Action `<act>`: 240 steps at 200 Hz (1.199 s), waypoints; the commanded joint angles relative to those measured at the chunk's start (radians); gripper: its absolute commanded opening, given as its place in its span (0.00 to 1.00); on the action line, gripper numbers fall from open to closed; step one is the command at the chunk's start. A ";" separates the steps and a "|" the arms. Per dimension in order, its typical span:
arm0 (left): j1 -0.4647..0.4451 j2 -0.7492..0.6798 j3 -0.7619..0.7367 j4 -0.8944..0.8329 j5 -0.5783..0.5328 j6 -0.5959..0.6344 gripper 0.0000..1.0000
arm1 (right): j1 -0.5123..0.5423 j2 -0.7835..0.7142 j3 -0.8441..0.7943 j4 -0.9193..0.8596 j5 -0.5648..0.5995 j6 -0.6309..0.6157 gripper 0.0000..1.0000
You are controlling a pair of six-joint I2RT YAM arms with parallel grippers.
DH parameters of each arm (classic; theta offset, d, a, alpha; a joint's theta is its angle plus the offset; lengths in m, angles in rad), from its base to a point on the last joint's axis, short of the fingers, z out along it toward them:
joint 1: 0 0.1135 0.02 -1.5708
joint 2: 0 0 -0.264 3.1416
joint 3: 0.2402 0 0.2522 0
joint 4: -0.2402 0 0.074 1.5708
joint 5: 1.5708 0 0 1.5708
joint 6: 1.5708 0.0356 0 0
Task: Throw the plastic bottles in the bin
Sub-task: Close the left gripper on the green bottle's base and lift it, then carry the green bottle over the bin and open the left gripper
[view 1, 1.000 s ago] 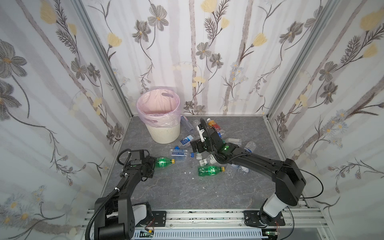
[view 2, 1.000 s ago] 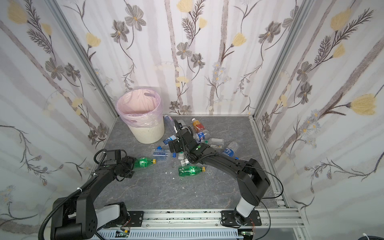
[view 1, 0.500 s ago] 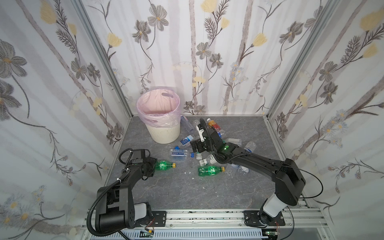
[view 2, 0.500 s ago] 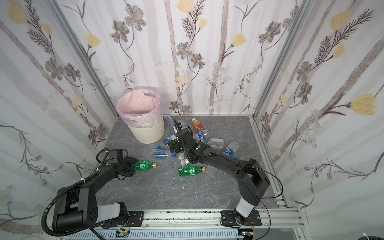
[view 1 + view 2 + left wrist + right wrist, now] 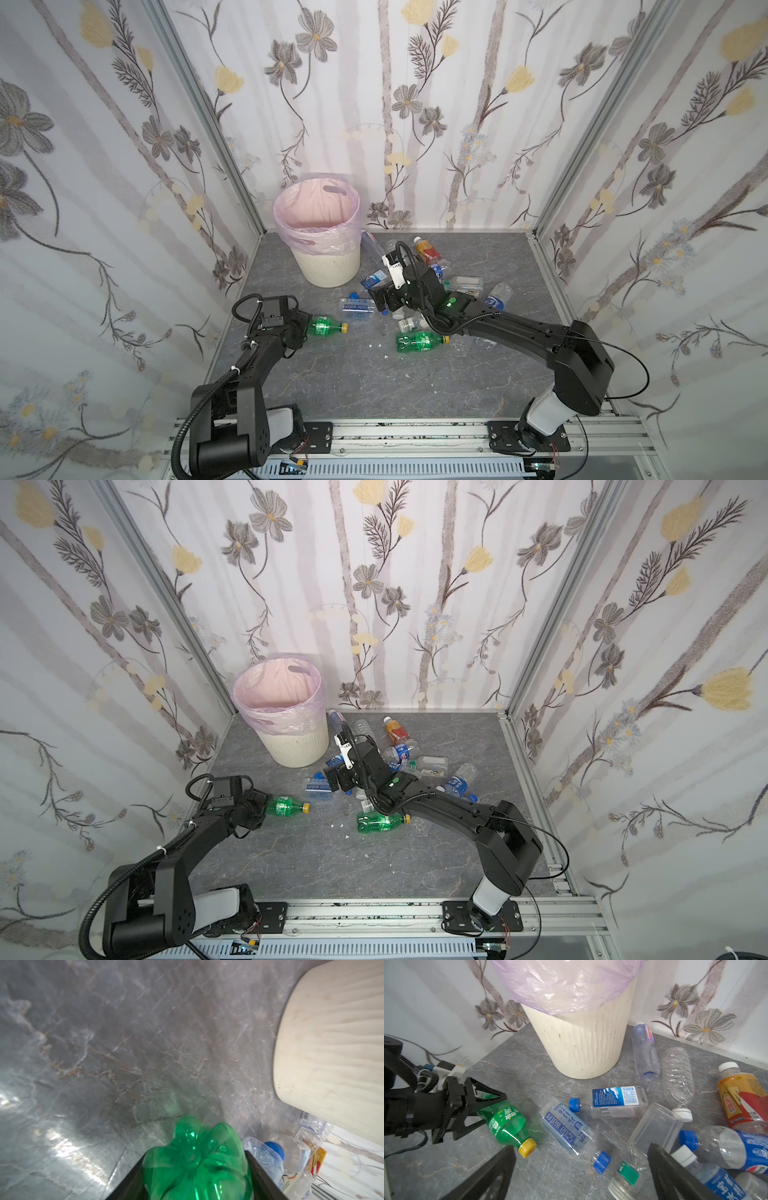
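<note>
I hold the left gripper [image 5: 492, 1109] closed across the base end of the near green bottle [image 5: 506, 1124]; the left wrist view shows that base [image 5: 197, 1163] filling the gap between both fingers, so I judge the grip made. The bottle lies almost level, yellow cap toward the pile, low over the grey floor [image 5: 353, 382]; whether the cap end touches down I cannot tell. Gripping at the base keeps the fingers clear of the soda water bottle [image 5: 566, 1128] lying just beside the cap. The right gripper [image 5: 379, 300] hangs over the pile with its jaws spread wide and empty, which I judge to be staging for a further pick. The bin [image 5: 328, 266] stands in the back left corner, close to both walls, pink liner folded over its rim. Its mouth sits well above every bottle, so the load must rise before it travels. The floor between the left gripper and the bin wall is bare. The limits are the left wall [image 5: 174, 257] near the left arm and the right arm reaching across just beside the bin. The second green bottle [image 5: 417, 341] and the orange-red bottle [image 5: 426, 249] lie on the floor
</note>
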 commanded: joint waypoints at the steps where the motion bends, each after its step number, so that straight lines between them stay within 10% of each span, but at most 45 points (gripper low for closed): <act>1: -0.001 -0.041 0.026 0.010 -0.012 0.095 0.57 | 0.013 -0.007 -0.014 0.095 -0.052 -0.021 1.00; 137: -0.001 -0.288 0.290 -0.020 -0.024 0.364 0.49 | 0.043 -0.036 0.047 0.084 -0.006 -0.043 1.00; 240: -0.007 -0.026 0.921 -0.003 -0.095 0.441 0.47 | 0.041 -0.016 0.221 0.013 0.043 -0.046 0.99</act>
